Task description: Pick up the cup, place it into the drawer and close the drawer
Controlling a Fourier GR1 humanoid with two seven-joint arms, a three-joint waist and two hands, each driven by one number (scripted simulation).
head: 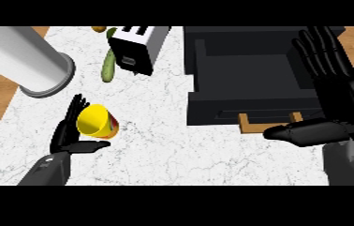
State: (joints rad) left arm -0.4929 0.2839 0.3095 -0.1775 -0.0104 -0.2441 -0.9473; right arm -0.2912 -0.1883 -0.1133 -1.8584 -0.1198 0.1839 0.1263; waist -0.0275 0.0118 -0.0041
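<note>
A yellow cup [95, 121] with a red-orange side stands upright on the white marble counter at the lower left. My left hand [68, 135] is right beside it, fingers straight behind the cup and thumb below it, not curled round it. The dark drawer [207, 103] stands pulled out at the right, its inside bare, a wooden handle [269, 123] on its front. My right hand [325, 94] is open over the drawer's right side, fingers pointing up and thumb stretched left near the handle.
A large grey cylinder [34, 63] stands at the upper left. A toaster [137, 47] sits at the top middle, with a green cucumber [109, 65] beside it. Wooden floor shows past the counter's left edge.
</note>
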